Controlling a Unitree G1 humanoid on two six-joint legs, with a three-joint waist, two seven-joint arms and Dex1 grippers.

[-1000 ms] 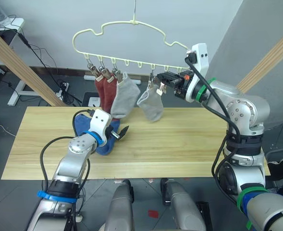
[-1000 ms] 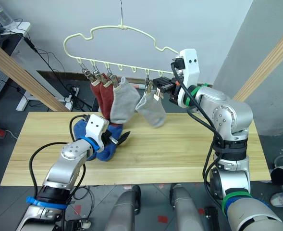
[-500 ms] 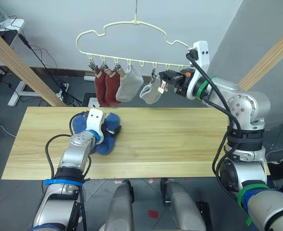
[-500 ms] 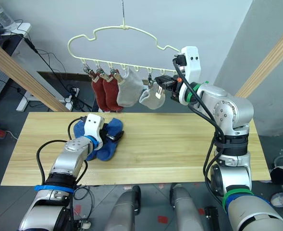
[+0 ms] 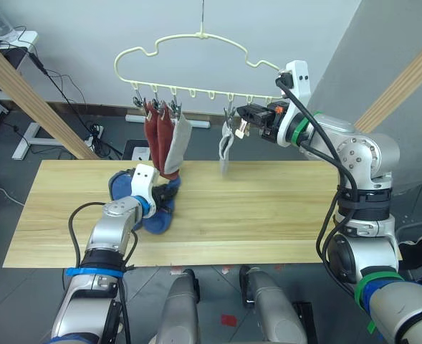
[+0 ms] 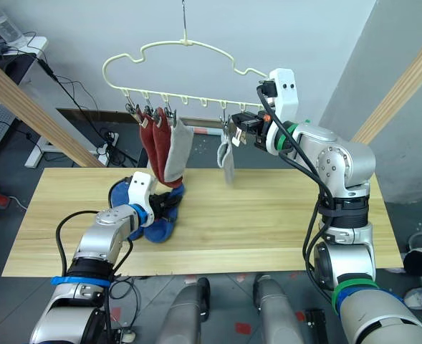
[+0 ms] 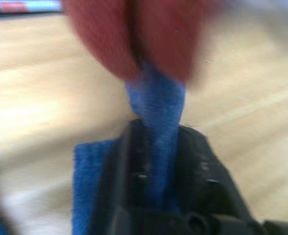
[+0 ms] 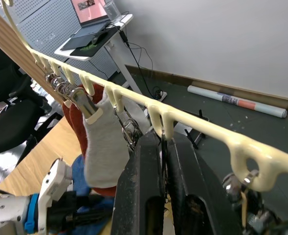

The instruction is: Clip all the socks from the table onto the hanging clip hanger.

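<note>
The cream clip hanger hangs over the back of the wooden table. Two red socks and a grey sock hang from its left clips, and a second grey sock from a middle clip. Blue socks lie bunched on the table's left part. My left gripper is down on them, shut on a fold of blue sock under the hanging red socks. At the hanger's right end my right gripper is shut on a clip hanging from the lower bar.
Thick wooden poles slant up at the left and right behind the table. A white desk stands at the far left, with cables on the floor behind the table.
My left gripper came down on the blue socks and closed on a fold. The hung socks swung and now hang edge-on. The right gripper has kept its hold.
</note>
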